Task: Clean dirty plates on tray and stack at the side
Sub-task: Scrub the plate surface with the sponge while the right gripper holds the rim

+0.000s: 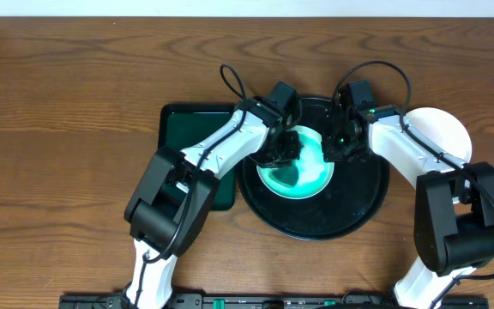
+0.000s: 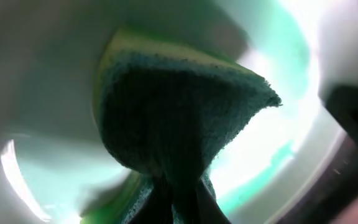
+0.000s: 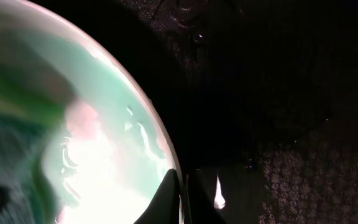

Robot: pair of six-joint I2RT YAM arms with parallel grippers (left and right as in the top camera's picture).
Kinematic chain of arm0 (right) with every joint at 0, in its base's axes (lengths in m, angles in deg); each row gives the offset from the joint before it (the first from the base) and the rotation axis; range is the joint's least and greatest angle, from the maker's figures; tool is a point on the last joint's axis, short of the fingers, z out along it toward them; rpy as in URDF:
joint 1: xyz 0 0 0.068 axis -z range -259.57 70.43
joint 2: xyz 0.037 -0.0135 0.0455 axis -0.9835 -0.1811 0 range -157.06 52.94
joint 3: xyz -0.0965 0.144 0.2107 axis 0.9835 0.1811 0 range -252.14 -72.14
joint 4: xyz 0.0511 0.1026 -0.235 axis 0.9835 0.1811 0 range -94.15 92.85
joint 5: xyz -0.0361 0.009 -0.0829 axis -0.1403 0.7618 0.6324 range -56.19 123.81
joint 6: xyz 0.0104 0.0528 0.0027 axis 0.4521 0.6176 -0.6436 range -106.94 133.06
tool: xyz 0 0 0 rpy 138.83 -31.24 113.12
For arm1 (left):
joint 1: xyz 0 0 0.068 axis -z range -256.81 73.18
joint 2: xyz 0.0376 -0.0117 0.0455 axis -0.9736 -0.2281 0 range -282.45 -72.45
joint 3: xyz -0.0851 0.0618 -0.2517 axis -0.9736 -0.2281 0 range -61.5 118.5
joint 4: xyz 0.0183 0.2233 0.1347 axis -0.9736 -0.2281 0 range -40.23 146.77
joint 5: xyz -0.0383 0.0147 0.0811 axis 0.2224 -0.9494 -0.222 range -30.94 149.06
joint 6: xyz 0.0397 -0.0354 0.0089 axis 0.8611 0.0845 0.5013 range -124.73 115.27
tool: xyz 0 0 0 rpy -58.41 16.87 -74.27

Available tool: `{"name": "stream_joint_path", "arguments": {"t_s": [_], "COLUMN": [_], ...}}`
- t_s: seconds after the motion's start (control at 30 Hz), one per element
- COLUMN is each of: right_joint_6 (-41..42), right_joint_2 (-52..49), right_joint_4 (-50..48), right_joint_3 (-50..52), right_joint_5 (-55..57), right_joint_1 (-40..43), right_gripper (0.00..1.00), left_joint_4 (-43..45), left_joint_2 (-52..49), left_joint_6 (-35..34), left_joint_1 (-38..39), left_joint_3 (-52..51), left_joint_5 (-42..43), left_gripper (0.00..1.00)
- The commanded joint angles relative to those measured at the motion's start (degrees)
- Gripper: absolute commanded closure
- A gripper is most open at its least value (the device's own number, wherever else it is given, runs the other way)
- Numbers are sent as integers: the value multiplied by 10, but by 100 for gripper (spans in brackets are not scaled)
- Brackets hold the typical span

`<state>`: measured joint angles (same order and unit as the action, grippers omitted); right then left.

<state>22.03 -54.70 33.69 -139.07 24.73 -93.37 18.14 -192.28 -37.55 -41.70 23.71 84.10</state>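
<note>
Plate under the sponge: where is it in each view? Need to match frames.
Overhead: plate at centre, on the black tray.
Left wrist: plate fills the frame, behind the sponge.
Right wrist: plate in the left half, rim pinched by the fingers.
Shared landmark: the black tray beside the plate's rim.

Overhead: plate (image 1: 309, 180) on black tray (image 1: 360, 213) partly hidden by left gripper (image 1: 283, 148) & right gripper (image 1: 340, 144); fingertips too small to tell. White plate (image 1: 442, 127) at right partly under right arm (image 1: 414, 153). Left wrist cam: sponge (image 2: 179, 124) blurry, btm cut off. Right wrist cam: plate cut by left edge.
</note>
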Motion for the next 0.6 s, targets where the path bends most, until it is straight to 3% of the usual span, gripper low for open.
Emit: {"name": "stream_joint_path", "arguments": {"t_s": [0.0, 0.2, 0.47, 0.57], "right_joint_6": [2, 2, 2, 2], "right_joint_2": [8, 8, 8, 8], "right_joint_4": [0, 0, 0, 0], "right_joint_3": [3, 3, 3, 3], "right_joint_5": [-17, -17, -17, -17], "right_joint_1": [-9, -9, -9, -9], "right_gripper": [99, 99, 99, 99], "left_joint_4": [7, 26, -8, -24], "left_joint_2": [-1, 66, 140, 133], "left_joint_6": [-2, -2, -3, -3], "left_joint_1": [18, 18, 18, 18], "left_joint_3": [-9, -9, -9, -9], "left_joint_5": [90, 53, -157, -199], "left_gripper": [93, 93, 93, 92]}}
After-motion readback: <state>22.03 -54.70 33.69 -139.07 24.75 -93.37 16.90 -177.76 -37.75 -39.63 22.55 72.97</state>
